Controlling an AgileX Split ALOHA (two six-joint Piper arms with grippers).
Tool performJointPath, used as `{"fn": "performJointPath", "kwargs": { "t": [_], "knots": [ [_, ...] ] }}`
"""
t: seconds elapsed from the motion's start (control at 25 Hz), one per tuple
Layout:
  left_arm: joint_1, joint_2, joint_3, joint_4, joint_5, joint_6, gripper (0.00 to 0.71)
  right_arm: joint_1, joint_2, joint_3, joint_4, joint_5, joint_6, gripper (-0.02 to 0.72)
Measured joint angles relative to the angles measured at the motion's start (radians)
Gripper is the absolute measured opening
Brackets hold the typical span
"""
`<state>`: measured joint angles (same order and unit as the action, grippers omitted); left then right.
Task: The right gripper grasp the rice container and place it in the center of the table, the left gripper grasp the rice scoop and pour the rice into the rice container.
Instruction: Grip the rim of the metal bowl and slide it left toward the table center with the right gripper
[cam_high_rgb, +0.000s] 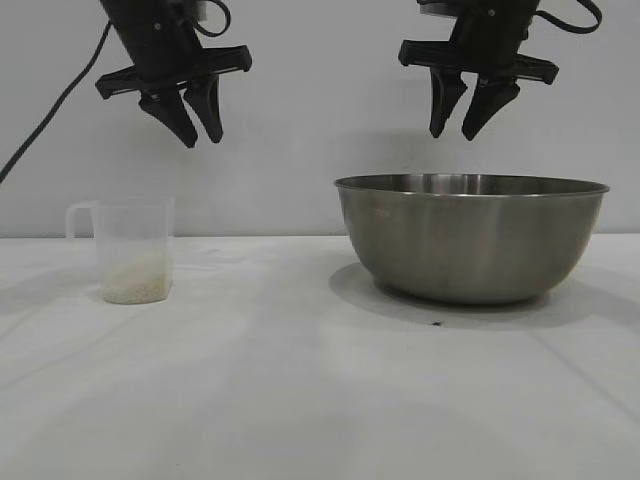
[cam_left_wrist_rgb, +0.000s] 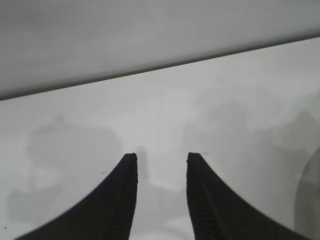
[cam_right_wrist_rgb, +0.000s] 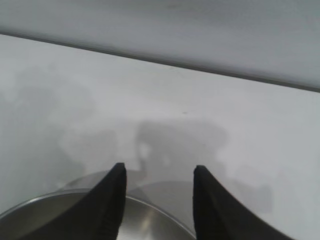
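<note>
Above rice container, right pincer open

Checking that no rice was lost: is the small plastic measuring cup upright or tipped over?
Upright: the small translucent plastic measuring cup stands on its base, with pale rice at its bottom.

Soft, even, fairly bright light falls from above. The bowl casts a faint shadow on the white counter and carries a dull sheen. Both wrist views are hazy, with blurred arm shadows.
</note>
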<state>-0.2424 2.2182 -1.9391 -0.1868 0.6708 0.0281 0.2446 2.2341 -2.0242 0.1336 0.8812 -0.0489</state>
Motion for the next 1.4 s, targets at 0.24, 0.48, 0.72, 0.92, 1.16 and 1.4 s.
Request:
{"fn": "performJointPath", "kwargs": {
  "t": [0.24,0.48,0.72,0.92,1.16,1.4],
  "knots": [
    [0.0,0.0,0.0,0.0,0.0,0.0,0.204,0.0,0.0,0.0,0.0,0.0,0.0,0.265],
    [0.0,0.0,0.0,0.0,0.009,0.0,0.204,-0.002,0.0,0.0,-0.002,0.009,0.0,0.265],
    [0.0,0.0,-0.006,0.0,0.012,0.0,0.204,-0.049,-0.037,-0.002,-0.006,0.096,0.024,0.265],
    [0.0,0.0,-0.008,-0.007,0.015,0.0,0.204,-0.084,-0.11,-0.008,-0.041,0.205,0.032,0.265],
    [0.0,0.0,-0.008,-0.011,0.027,0.0,0.204,-0.086,-0.139,0.02,-0.057,0.353,0.03,0.265],
    [0.0,-0.014,-0.008,-0.011,0.031,0.0,0.204,-0.086,-0.139,0.163,-0.09,0.357,0.029,0.265]
  ]
}}
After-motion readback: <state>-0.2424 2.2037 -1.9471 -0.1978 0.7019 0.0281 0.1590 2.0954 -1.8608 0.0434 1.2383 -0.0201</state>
